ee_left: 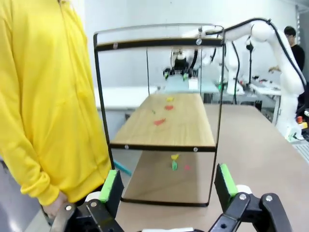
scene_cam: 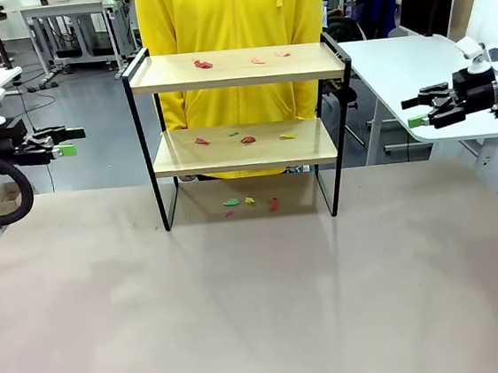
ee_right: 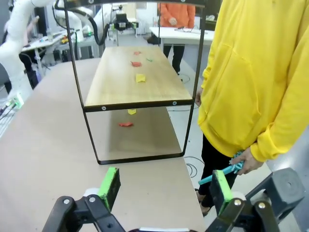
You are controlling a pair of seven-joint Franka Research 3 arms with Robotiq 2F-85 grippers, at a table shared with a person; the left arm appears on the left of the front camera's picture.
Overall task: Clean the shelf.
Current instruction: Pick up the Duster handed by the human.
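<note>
The shelf [scene_cam: 236, 67] stands at the table's far edge, two light wooden boards in a thin black frame. Small red, yellow and green scraps lie on its top board [scene_cam: 203, 64], on its lower board [scene_cam: 248, 139] and on the table beneath it [scene_cam: 273, 203]. My left gripper [scene_cam: 68, 141] hangs open at the far left, level with the lower board and well clear of the shelf [ee_left: 164, 125]. At the far right my right gripper [scene_cam: 416, 110] is open too, also apart from the shelf [ee_right: 137, 82]. Neither holds anything.
A person in a yellow hoodie [scene_cam: 232, 28] stands right behind the shelf, with a teal tool [ee_right: 227, 170] in one hand. White tables [scene_cam: 414, 62] stand at the back right and left. The beige table [scene_cam: 261, 301] lies bare in front of the shelf.
</note>
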